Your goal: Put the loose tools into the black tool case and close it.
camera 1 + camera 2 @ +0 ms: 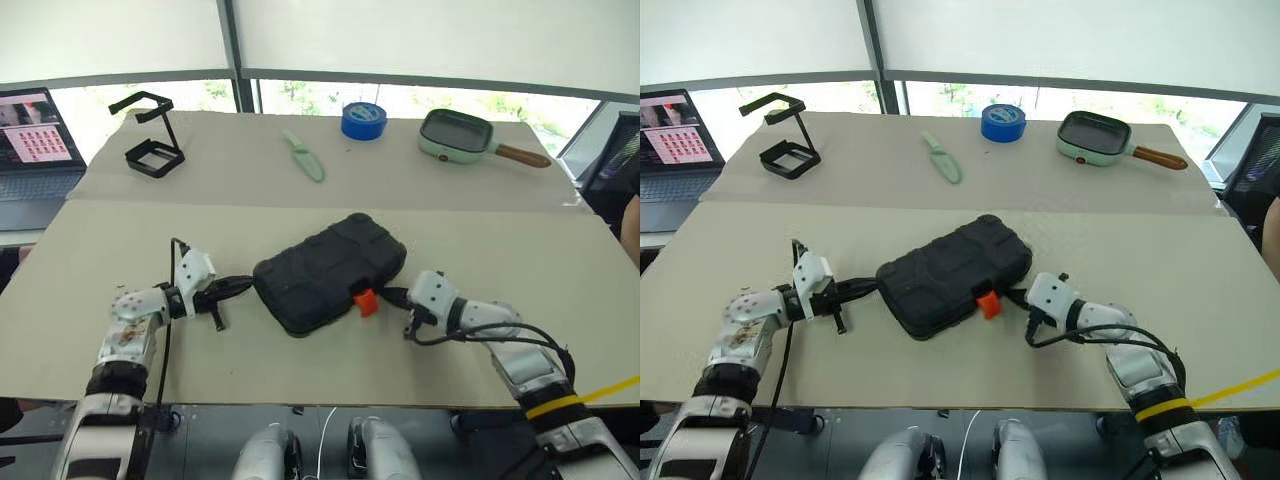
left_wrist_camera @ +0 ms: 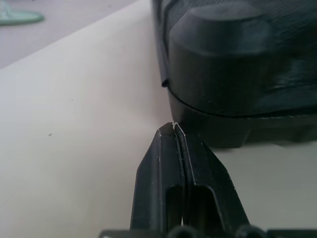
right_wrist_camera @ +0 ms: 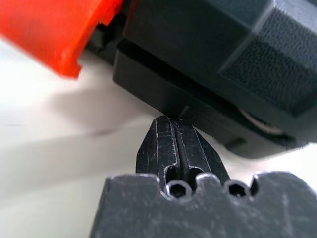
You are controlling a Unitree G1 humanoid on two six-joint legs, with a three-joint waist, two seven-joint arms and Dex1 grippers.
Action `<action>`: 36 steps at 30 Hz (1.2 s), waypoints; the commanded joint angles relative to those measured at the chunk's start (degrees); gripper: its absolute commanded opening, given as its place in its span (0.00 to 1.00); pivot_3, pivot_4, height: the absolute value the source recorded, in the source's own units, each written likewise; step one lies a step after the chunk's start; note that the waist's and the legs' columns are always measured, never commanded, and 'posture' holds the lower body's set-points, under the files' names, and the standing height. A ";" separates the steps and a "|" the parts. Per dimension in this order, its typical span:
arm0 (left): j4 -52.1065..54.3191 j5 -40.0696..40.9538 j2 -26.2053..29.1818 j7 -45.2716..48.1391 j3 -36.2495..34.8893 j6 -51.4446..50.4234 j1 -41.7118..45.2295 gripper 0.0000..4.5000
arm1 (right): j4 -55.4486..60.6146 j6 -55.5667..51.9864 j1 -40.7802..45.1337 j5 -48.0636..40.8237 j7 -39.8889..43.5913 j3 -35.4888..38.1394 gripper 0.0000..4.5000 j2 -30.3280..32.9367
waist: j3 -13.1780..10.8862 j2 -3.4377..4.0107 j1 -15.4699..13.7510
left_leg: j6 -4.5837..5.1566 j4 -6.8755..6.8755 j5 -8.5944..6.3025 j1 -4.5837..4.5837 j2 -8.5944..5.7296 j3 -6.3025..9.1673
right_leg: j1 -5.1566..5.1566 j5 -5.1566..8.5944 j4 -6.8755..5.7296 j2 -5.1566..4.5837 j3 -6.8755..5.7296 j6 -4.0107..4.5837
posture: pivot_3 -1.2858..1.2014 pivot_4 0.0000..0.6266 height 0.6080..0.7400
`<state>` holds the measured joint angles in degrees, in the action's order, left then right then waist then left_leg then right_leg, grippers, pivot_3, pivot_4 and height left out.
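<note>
Right gripper (image 3: 174,120) fingers pressed together, tips meeting the black tool case (image 3: 208,64) at its lower edge; orange latch (image 3: 54,29) beyond the fingertips, off to one side.

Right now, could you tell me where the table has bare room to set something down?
Bare: the near strip in front of the black tool case, and the band between it and the green sheathed tool. Crowded: the case's two ends, where the left gripper and right gripper sit.

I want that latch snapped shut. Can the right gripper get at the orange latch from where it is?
Probably yes: the right gripper, shut, sits at the black tool case edge beside the orange latch, with nothing between.
</note>
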<state>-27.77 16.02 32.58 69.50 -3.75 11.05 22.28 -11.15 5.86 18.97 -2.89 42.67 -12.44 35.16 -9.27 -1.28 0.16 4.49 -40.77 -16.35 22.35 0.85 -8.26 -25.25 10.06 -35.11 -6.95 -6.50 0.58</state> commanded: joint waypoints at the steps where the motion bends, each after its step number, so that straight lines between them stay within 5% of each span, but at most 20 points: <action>1: 6.03 6.77 2.51 0.83 -3.97 -8.03 1.57 0.02 | 1.30 -1.05 -1.49 -1.63 1.43 3.41 0.00 1.20 | 0.00 0.00 -0.23 | -0.29 0.00 -0.16 0.01 0.00 0.02 | 0.00 0.00 0.01 0.00 0.01 0.00 | 0.52 0.24 1.00; 5: 11.53 11.18 7.17 5.08 -2.81 -20.79 6.04 0.02 | 8.04 -4.31 -7.37 -5.60 4.07 7.17 0.00 3.77 | -0.01 0.02 -0.69 | -0.08 0.01 -0.05 0.13 -0.01 0.13 | -0.02 0.05 0.00 0.12 -0.23 -0.02 | 0.52 0.24 1.00; 9: 16.83 10.64 4.21 5.81 3.37 -25.79 11.42 0.02 | 15.97 -7.41 -13.79 -9.10 4.53 10.21 0.00 4.47 | -0.01 0.06 -1.23 | 0.04 0.00 0.01 0.15 -0.10 0.27 | 0.12 0.20 0.06 0.33 -0.32 -0.24 | 0.52 0.24 1.00; 16: 8.55 0.65 -8.90 1.88 14.32 -19.63 20.28 0.02 | 25.51 -9.21 -20.69 -11.53 1.68 13.87 0.00 2.13 | -0.01 0.05 -0.79 | 0.02 -0.06 0.03 0.13 -0.09 0.19 | 0.13 0.34 0.03 0.52 -0.16 -0.49 | 0.52 0.24 1.00; 20: 0.19 -9.79 -10.70 -1.75 21.44 -14.61 22.19 0.02 | 29.86 -11.52 -21.73 -11.54 -0.16 13.88 0.00 0.82 | -0.01 0.05 -0.43 | 0.01 0.02 0.04 -0.01 -0.06 0.10 | 0.11 0.34 0.03 0.64 0.13 -0.47 | 0.52 0.24 1.00; 36: 1.65 -9.14 -14.26 -7.21 18.58 -22.19 15.15 0.02 | 28.20 -14.31 -18.12 -7.24 -1.90 8.10 0.00 -2.72 | 1.09 0.91 -0.83 | 0.65 0.02 -0.40 -0.46 -0.03 0.12 | 0.44 0.37 0.05 0.36 0.49 -0.51 | 0.52 0.24 1.00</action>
<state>-23.59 8.36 18.52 62.07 12.47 -8.41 40.54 16.49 -8.96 -0.12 -10.17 40.96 -4.17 32.82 -8.19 -0.37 -0.67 5.13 -40.75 -16.75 21.92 0.82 -8.15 -24.83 10.43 -35.06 -6.56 -6.01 0.07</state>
